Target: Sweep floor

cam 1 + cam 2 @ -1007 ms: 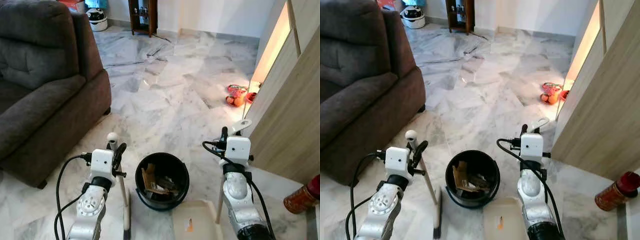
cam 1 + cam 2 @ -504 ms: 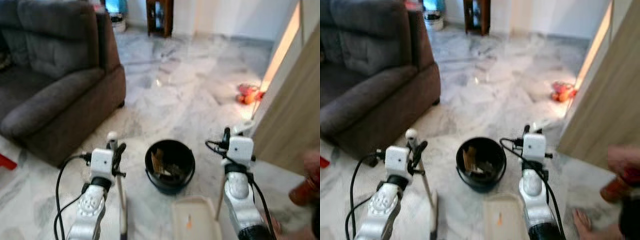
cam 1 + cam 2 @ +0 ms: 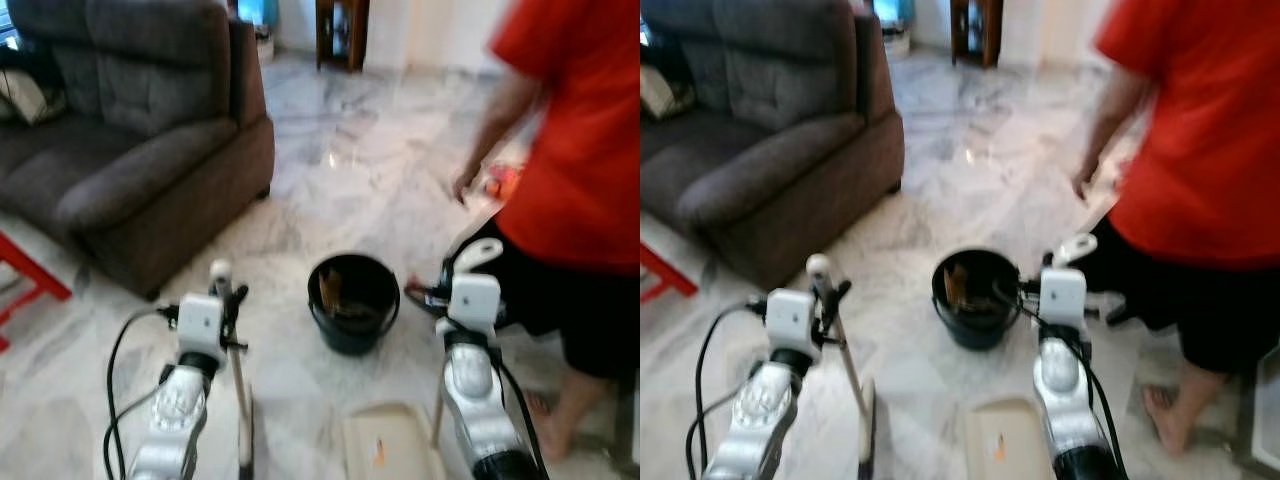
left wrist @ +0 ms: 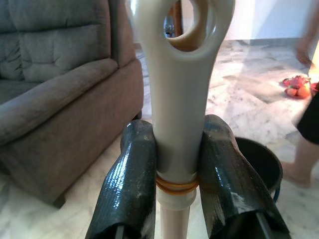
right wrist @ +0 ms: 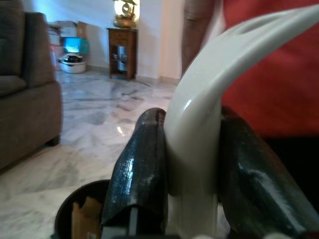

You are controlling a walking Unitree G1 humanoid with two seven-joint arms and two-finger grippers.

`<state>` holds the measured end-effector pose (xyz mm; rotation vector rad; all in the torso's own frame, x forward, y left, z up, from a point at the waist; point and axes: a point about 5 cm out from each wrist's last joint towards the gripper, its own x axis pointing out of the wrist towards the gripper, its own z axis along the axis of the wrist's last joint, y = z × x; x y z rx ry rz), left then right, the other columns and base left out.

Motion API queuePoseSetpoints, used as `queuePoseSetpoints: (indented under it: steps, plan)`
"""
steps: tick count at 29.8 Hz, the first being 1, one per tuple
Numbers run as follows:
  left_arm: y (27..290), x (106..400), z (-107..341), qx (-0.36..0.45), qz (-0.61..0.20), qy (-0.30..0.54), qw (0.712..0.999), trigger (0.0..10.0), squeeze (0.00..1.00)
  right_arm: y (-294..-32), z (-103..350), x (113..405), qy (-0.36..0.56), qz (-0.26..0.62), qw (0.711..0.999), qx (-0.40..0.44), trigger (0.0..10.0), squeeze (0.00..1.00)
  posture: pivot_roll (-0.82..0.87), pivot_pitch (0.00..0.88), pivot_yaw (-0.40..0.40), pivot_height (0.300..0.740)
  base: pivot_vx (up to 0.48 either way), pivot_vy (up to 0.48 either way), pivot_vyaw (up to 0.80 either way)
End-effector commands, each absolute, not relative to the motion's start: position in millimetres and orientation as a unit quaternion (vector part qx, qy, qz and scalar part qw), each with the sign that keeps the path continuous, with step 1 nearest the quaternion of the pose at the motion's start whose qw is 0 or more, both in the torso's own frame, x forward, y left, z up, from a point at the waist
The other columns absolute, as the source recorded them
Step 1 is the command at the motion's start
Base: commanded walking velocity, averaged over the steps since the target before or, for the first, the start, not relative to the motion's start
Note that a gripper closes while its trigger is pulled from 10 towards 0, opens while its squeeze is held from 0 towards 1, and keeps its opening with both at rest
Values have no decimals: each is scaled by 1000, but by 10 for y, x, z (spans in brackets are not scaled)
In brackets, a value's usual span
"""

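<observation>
My left gripper (image 4: 179,130) is shut on the cream broom handle (image 4: 178,99), whose stick (image 3: 241,400) runs down to the floor by my left arm. Across from it, my right gripper (image 5: 192,122) is shut on the curved white dustpan handle (image 5: 209,99). The cream dustpan tray (image 3: 390,448) lies on the marble floor between my arms, with a small orange scrap on it. A black bucket (image 3: 355,335) holding cardboard scraps stands just beyond the tray.
A person in a red shirt (image 3: 575,120) and dark shorts stands close on the right, bare foot (image 3: 550,428) beside my right arm. A dark grey sofa (image 3: 130,120) fills the left. A red frame (image 3: 35,290) sits at far left. Open marble floor lies ahead.
The whole view has shifted, so the camera moved; the bucket now looks farther off. A person has stepped in on the right. Both grippers still hold their handles.
</observation>
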<state>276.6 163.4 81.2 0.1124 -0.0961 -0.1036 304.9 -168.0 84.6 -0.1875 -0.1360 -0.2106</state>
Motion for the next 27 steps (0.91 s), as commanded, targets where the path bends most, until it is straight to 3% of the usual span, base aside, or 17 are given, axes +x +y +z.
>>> queuePoseSetpoints:
  steps: [1, 27]
  plan:
    - [1625, 2770, 869, 56, -52, -63, 995, 10000, 0, -1662, 885, 3063, -78, -104, 988, -87, 10000, 0, 111, 25, 44, 740, -304, 0, 0]
    - [1598, 2764, 850, 56, -59, -60, 995, 10000, 0, -1682, 831, 3053, -63, -99, 990, -77, 10000, 0, 103, 0, 43, 740, -23, 0, 0]
